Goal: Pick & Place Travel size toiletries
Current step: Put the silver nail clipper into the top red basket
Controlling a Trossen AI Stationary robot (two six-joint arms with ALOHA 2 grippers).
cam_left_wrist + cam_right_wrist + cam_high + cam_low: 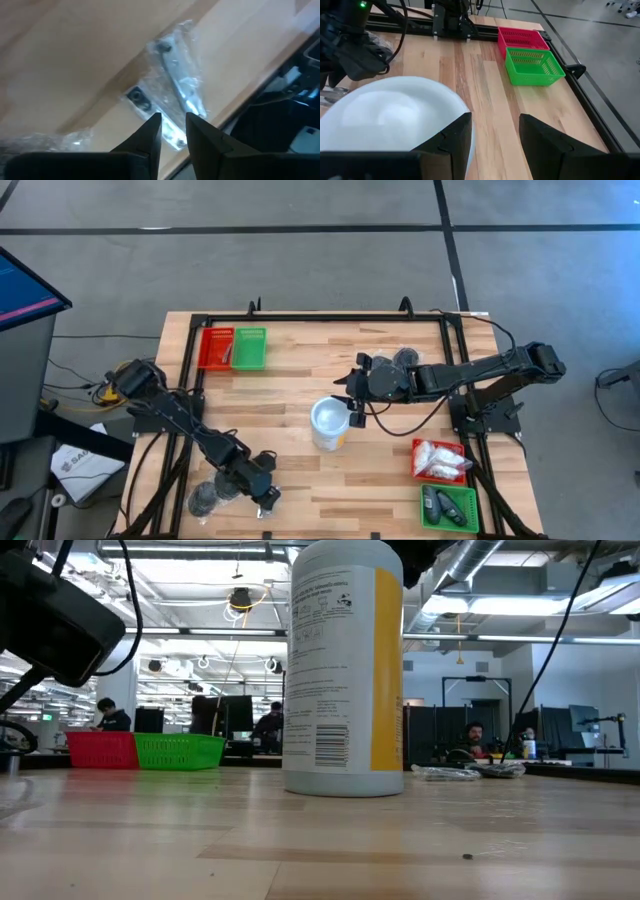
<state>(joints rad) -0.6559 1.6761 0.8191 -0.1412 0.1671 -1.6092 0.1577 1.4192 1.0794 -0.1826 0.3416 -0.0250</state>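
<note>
At seven o'clock, hard against the table edge (300, 525), my left gripper (172, 131) hovered narrowly parted over a clear-wrapped packet of flat metal pieces, its long axis running eleven to five. My right gripper (495, 132) hung spread beside the white cup (385, 120).

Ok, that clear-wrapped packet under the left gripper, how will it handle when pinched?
The clear-wrapped packet looks crinkly, but the metal pieces inside are probably stiff. Its glossy film may slip between the left gripper fingers. It lies by the table edge, so a nudge might push it off.
</note>
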